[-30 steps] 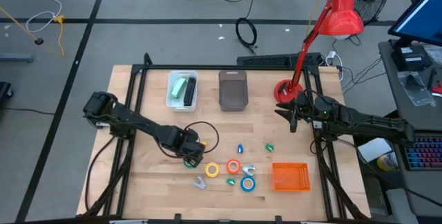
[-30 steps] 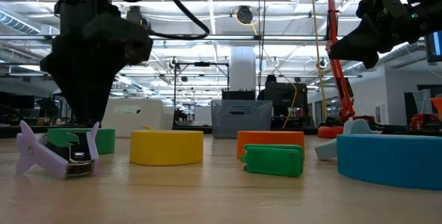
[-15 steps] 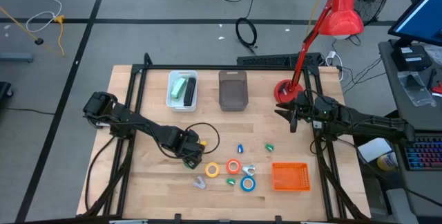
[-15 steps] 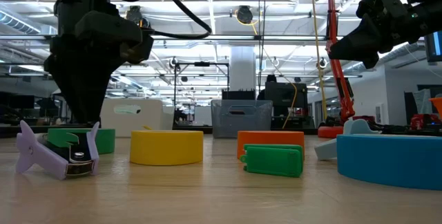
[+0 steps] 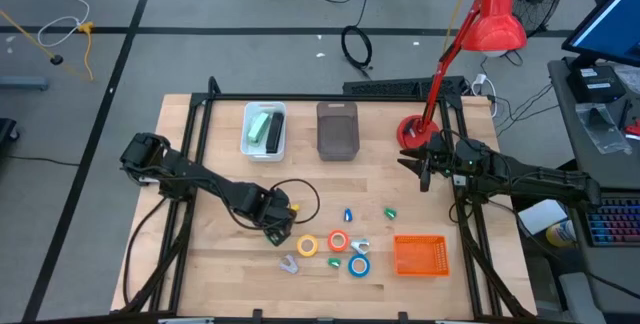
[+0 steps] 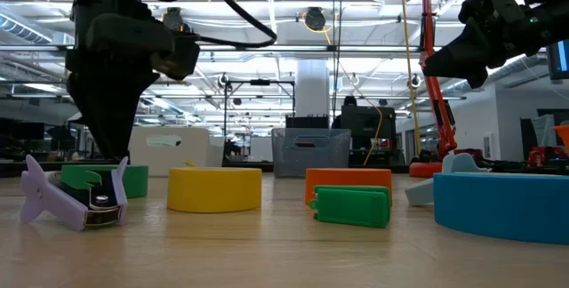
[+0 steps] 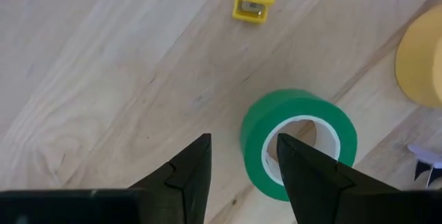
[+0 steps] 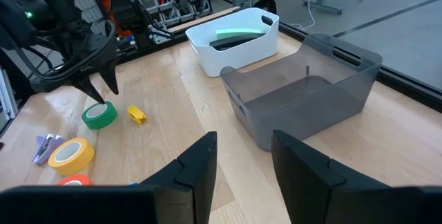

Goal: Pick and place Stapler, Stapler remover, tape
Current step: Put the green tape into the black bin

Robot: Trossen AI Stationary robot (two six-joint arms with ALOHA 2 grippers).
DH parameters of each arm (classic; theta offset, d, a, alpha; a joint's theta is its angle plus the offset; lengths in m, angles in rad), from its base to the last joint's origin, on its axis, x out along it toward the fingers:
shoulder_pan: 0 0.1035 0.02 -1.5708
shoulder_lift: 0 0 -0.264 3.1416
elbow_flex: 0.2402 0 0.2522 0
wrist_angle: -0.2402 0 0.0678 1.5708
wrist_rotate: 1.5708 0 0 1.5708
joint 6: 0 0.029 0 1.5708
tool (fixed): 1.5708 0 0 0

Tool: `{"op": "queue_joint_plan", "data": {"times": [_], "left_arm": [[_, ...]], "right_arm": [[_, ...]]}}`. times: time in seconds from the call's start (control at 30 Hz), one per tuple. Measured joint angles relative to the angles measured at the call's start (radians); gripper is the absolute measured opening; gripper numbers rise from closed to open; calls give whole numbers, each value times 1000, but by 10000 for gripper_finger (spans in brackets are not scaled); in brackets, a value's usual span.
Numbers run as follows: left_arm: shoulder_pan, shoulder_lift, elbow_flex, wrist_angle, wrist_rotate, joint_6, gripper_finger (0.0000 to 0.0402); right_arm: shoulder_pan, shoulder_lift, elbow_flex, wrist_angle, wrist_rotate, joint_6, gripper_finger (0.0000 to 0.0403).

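Pale wooden table (image 5: pixel 220 244) under a red desk lamp (image 5: pixel 497 16)

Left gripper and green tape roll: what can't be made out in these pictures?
- High view: the green tape roll is mostly hidden under the left gripper.
- Left wrist view: one finger is above the ring's hole, one above the outside; contact cannot be told.
- Low view: the lilac staple remover covers part of the roll.
- White bin: contents too small to name.

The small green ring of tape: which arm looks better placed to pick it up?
The left. Its pincer hangs open right over the green tape ring, one finger above the hole. The right pincer waits far off beside the red lamp.
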Motion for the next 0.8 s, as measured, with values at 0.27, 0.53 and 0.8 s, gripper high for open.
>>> {"op": "queue_joint_plan", "data": {"times": [0.27,0.53,0.8], "left_arm": [[0,47,2,21,17,12,165],[5,120,1,40,40,2,165],[5,136,2,70,45,-28,123]], "right_arm": [[0,0,0,0,0,0,130],[0,0,0,-1,0,1,130],[0,3,0,0,0,0,130]]}}
